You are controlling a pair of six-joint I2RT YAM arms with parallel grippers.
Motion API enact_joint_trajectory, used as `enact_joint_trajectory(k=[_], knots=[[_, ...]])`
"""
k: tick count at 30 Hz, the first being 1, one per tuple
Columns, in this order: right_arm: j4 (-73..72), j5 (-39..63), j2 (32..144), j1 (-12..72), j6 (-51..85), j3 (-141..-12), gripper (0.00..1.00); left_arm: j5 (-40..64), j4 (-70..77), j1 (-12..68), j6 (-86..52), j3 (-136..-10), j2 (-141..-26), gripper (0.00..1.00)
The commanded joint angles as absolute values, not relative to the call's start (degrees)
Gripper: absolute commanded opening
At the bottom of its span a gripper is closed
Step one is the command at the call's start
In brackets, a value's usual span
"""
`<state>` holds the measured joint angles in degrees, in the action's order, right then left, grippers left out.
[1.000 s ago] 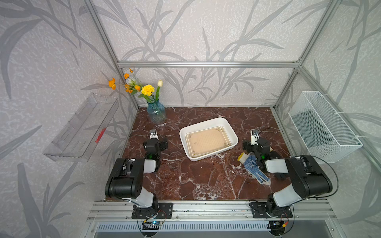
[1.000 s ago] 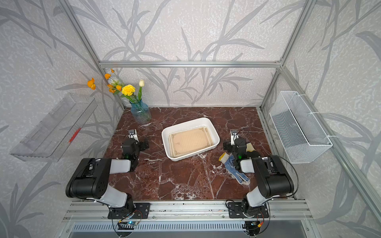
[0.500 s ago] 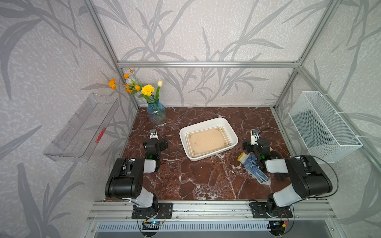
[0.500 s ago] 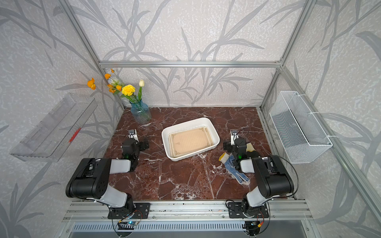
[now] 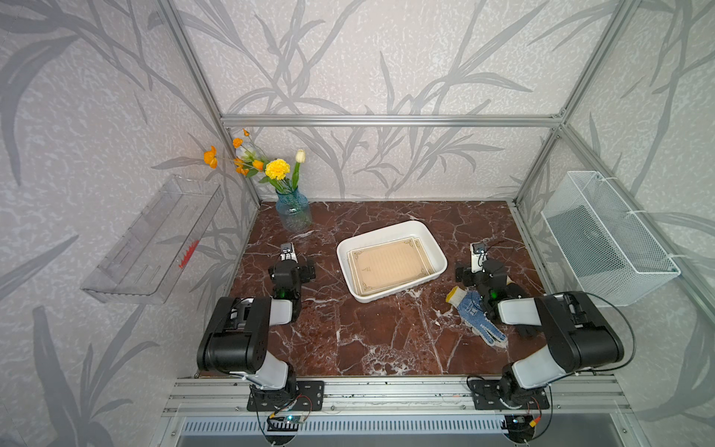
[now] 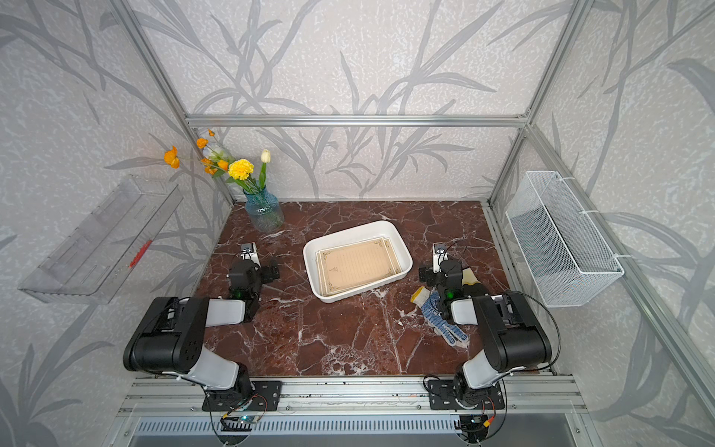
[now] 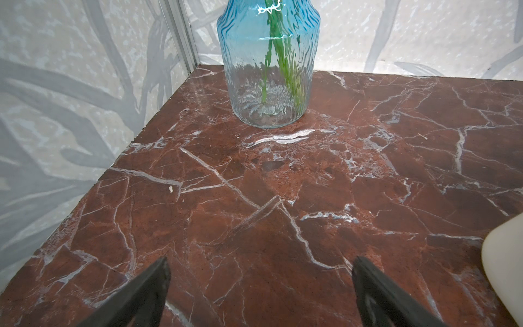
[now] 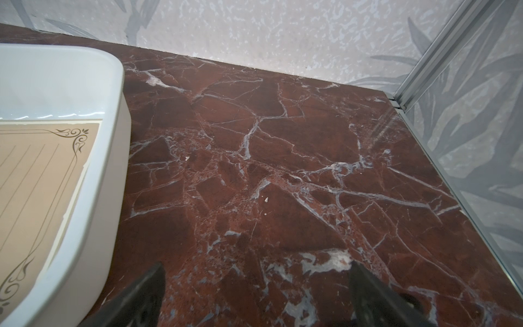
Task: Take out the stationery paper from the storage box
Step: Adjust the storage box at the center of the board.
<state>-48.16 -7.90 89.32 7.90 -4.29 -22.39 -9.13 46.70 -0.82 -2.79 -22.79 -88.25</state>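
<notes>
As you scan from the left wall, you first meet the clear plastic shelf tray point(image 5: 154, 240) mounted there, with a small red thing point(image 5: 188, 253) lying in it, too small to name. Next is the blue ribbed glass vase point(image 5: 294, 213) in the far left corner of the bench point(image 5: 387, 340), holding yellow and orange flowers point(image 5: 276, 168). Your left fingers point(image 7: 141, 297) are spread wide and pinch nothing. They hang low over bare red marble, pointed toward the vase.

The storage box point(image 5: 389, 229), a glossy white tray, sits mid-bench, turned slightly askew. The stationery paper point(image 5: 390, 267) lies flat inside it: a few tan sheets stacked a little out of line, with dark scroll corners and ruled lines. The emblem near the top sheet's left end is too small for you to read.

Right of the box, a white knit work glove point(image 5: 476, 315) with blue dots and a yellow cuff lies on the bench, partly under your right arm. Your right fingers point(image 8: 141, 300) are likewise spread wide and empty, low over the marble just beside the box's right side. On the right wall hangs the white wire-mesh basket point(image 5: 607, 247).
</notes>
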Motion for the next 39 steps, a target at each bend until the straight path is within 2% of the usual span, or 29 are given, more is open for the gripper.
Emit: enact_joint_trajectory(k=[1,10,12,17,20,24,27,30,33,35,39], knots=[[-48.5,-8.3,88.3,7.7,-3.9,-23.2,0.99,-8.9,46.0,-1.0,-3.1,-23.5,-87.3,1.00],[-47.9,-7.0,88.3,7.2,-3.6,-23.5,0.99,-9.3,46.9,-0.9,-3.0,-23.2,-86.9,1.00],[-48.3,-6.8,88.2,7.0,-3.8,-23.1,0.99,-9.5,44.2,-1.0,-2.9,-23.6,-83.9,0.99],[-50.2,-8.9,83.2,7.4,-4.3,-20.7,0.99,-7.9,32.3,-0.6,-2.8,-25.2,-73.3,0.88],[-37.0,-13.2,73.8,9.3,-3.8,-23.3,0.95,-10.5,21.8,-0.1,-8.4,-28.0,-65.6,0.83],[-12.5,-12.7,61.5,13.1,1.6,-31.2,0.88,-6.2,11.9,0.7,-19.5,-34.2,-60.2,0.69],[-1.2,-10.5,56.3,20.7,3.6,-36.6,0.82,0.0,3.1,3.9,-23.5,-43.9,-62.7,0.64],[8.1,-10.8,55.4,31.8,4.2,-42.2,0.79,4.9,-8.8,8.1,-22.3,-56.7,-68.9,0.64],[19.3,-15.8,57.0,42.2,8.2,-47.4,0.76,12.4,-18.0,9.4,-20.4,-68.6,-76.5,0.63],[24.0,-17.3,57.8,46.0,13.9,-48.8,0.70,16.4,-23.2,9.4,-18.5,-74.9,-81.3,0.61],[27.5,-12.6,58.8,49.4,24.8,-48.9,0.55,17.1,-30.3,9.4,-14.9,-84.2,-90.4,0.51]])
